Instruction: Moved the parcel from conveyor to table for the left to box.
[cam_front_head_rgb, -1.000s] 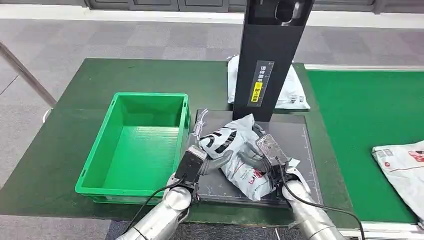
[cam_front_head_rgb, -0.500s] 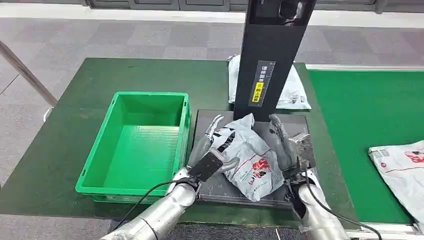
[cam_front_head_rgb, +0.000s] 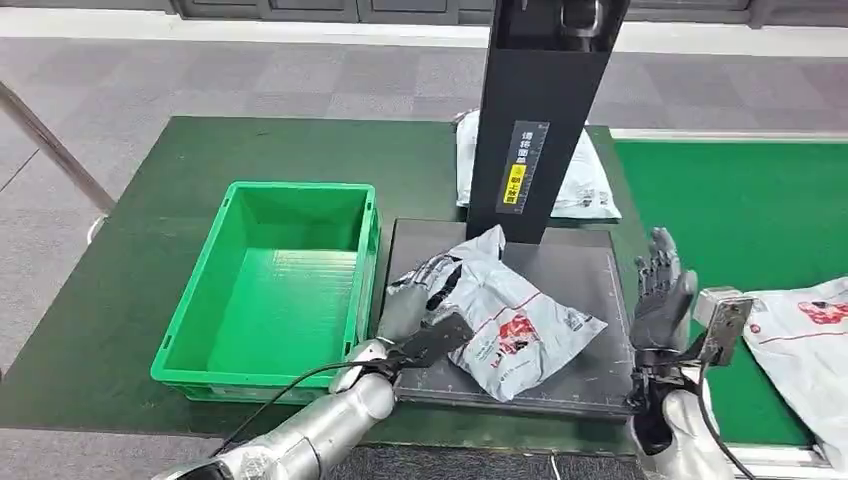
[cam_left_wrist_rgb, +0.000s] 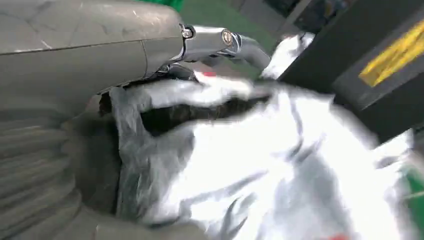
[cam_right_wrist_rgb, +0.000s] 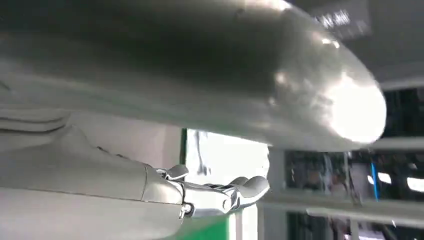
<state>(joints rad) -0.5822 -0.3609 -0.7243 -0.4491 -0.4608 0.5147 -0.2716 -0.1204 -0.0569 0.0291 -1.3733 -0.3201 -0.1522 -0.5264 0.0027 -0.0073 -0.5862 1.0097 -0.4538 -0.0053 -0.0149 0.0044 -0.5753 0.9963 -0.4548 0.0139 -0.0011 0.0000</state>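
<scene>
Gripping the grey parcel (cam_front_head_rgb: 505, 318) at centre frame, the left hand (cam_front_head_rgb: 412, 300) is pressing it on the black mat (cam_front_head_rgb: 590, 370). At lower right, the right hand (cam_front_head_rgb: 660, 292) is hovering released, fingers apart, beside the mat.

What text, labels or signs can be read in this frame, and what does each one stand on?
Yellow label with a white scale strip on the black column: characters too small to read.
Red and black print on the grey parcel on the black pad: not legible.
Red print on the parcel on the conveyor: not legible.
</scene>
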